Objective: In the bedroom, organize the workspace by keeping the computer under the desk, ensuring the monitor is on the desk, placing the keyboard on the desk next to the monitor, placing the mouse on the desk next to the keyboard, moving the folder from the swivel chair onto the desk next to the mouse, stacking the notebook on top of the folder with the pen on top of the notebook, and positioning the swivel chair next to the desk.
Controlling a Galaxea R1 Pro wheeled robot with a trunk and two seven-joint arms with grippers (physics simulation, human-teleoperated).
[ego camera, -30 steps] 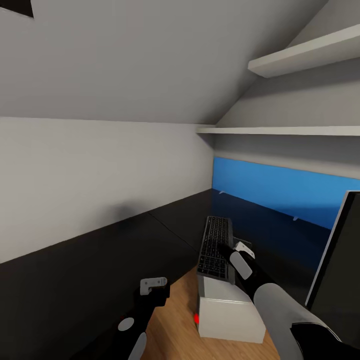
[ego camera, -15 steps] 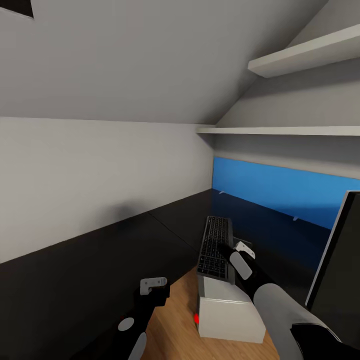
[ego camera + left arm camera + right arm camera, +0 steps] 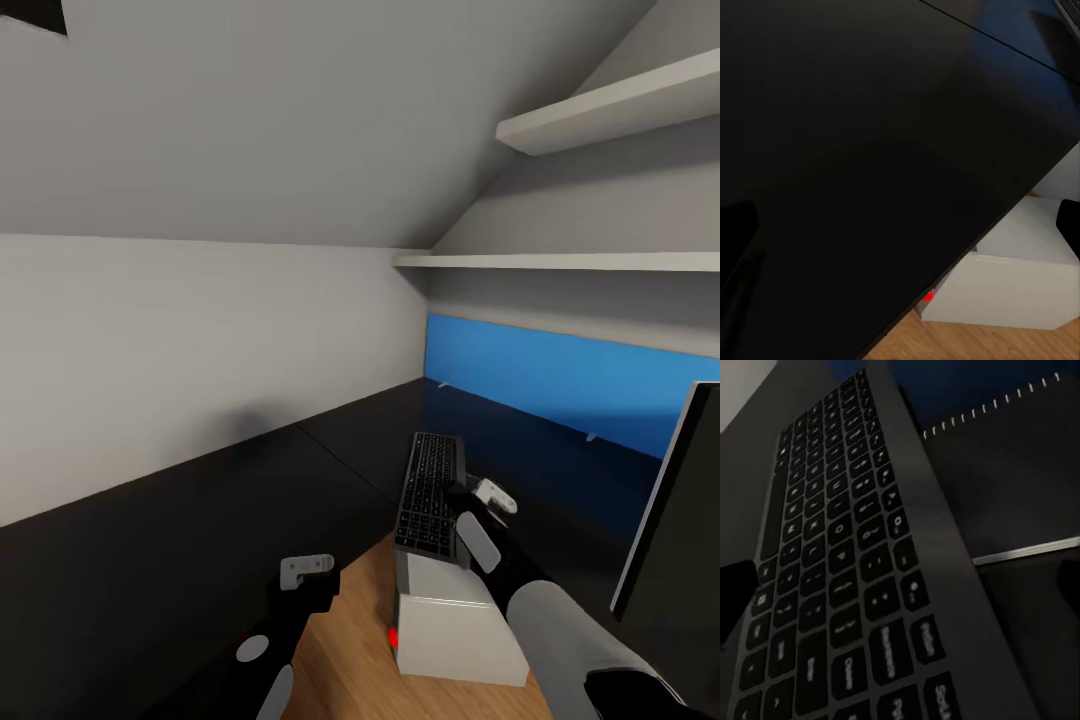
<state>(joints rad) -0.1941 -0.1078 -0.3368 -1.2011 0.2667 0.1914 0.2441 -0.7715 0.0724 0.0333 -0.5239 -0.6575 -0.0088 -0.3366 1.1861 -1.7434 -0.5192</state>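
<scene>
Head view: right gripper (image 3: pixel 492 496) has edged off the keyboard (image 3: pixel 432 492), finger spread unclear; grasp pending.

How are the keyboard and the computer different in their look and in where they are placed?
The keyboard is slim, flat and dark grey with black keys; the computer is a light grey box with a small red light. The keyboard lies higher, its far end on the black desk and its near end over the computer; the computer stands on the wooden floor. Both sit at the desk's inner corner.
</scene>
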